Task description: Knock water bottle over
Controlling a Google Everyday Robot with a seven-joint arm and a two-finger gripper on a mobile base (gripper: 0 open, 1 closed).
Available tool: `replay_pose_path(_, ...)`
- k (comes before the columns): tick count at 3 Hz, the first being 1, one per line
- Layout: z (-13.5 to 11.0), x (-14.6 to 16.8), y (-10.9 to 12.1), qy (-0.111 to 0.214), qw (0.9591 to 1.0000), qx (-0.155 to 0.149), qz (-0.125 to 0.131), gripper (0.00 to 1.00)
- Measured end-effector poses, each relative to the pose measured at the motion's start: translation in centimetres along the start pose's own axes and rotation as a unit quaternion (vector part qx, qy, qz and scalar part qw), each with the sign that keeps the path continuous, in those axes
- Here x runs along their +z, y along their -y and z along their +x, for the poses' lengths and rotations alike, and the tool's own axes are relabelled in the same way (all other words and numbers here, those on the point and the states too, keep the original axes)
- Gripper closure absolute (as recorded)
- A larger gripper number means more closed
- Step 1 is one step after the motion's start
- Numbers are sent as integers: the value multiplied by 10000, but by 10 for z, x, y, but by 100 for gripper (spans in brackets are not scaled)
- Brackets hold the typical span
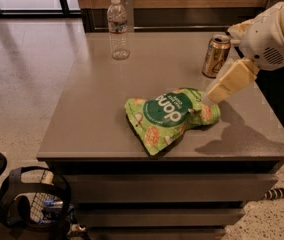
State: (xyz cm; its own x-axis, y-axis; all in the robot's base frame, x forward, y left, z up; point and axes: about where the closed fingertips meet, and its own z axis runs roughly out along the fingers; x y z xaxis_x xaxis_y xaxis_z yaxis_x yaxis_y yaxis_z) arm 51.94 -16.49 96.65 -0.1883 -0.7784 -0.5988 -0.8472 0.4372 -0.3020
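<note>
Table [97, 109]; bottle [117, 29] upright; gripper [218, 90] beside can [216, 55]

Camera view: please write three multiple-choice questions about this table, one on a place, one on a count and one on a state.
1. Where does the water bottle stand?
A. near the far left corner of the table
B. at the table's front edge
C. on the floor

2. How many things are on the table?
A. one
B. three
C. five

3. The water bottle is:
A. lying down
B. upright
C. crushed flat

Answers:
1 A, it stands at the far left of the top.
2 B, the bottle, the gold can and the green bag.
3 B, its cap points up; the gripper hangs over the table's right side, beside the can, far from the bottle.
</note>
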Motion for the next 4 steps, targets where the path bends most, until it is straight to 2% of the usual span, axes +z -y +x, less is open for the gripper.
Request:
replay_pose_path(1,-15,27,31,975,9934,530,272,0)
replay_pose_path(2,-36,39,74,1641,9801,802,779,0)
replay_pose_path(3,-45,36,97,1860,9717,876,1162,0)
replay_pose_path(4,-45,36,97,1860,9717,875,1161,0)
